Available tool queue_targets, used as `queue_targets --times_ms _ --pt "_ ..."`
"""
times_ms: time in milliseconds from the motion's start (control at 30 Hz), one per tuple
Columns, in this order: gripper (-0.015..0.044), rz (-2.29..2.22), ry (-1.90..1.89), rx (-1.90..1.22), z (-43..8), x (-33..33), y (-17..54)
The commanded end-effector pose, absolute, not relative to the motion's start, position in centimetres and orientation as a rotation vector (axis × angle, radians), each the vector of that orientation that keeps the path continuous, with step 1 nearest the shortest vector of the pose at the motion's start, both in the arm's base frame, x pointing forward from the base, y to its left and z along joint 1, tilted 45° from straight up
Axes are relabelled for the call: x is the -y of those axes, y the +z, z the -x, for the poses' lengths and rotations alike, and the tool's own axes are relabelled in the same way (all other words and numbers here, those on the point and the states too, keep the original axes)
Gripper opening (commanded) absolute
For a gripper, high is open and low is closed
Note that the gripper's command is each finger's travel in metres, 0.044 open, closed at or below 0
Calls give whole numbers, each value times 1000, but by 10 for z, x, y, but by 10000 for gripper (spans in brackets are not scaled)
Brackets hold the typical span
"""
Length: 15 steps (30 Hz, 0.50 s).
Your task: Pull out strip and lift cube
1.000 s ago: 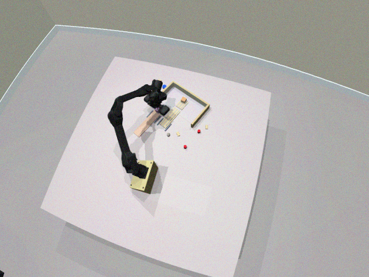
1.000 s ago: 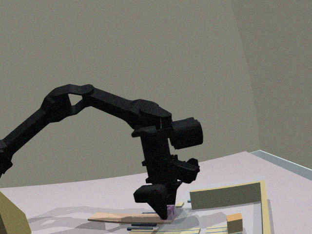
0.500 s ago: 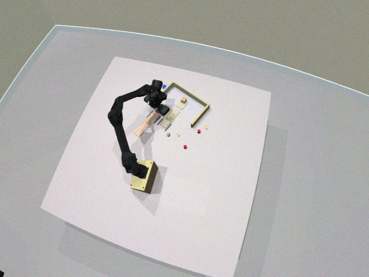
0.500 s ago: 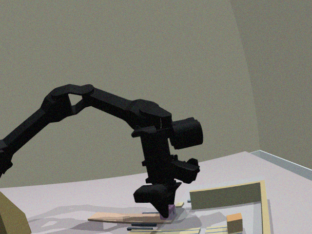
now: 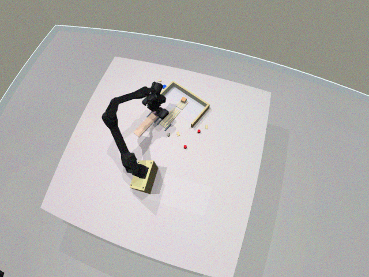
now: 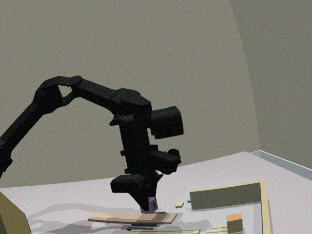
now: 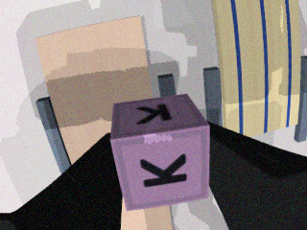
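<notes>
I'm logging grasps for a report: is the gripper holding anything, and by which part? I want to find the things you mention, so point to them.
Yes: the purple cube marked K [image 6: 153,204] [image 7: 163,168], held by two opposite sides between the black gripper's [image 6: 148,207] [image 7: 163,153] fingers.

Two red pieces lie near the wall.

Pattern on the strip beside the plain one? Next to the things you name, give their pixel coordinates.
Pale yellow striped strip [image 5: 170,118] [image 6: 165,230] [image 7: 254,62]: lengthwise blue lines; wrist view shows best.
</notes>
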State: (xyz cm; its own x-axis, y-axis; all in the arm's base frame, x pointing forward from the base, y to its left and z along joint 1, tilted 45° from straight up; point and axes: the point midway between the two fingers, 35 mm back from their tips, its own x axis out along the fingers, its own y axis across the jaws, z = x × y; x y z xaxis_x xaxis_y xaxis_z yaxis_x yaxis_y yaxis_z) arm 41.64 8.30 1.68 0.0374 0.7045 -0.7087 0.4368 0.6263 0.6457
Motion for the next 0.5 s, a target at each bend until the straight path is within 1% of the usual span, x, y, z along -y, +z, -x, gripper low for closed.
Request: queue_targets --times_ms 0,167,467 --pt "0 -976 269 -1599 -400 -76 22" --pt "0 -976 269 -1600 -395 -75 22" --pt "0 -976 267 -1601 -367 -70 18"
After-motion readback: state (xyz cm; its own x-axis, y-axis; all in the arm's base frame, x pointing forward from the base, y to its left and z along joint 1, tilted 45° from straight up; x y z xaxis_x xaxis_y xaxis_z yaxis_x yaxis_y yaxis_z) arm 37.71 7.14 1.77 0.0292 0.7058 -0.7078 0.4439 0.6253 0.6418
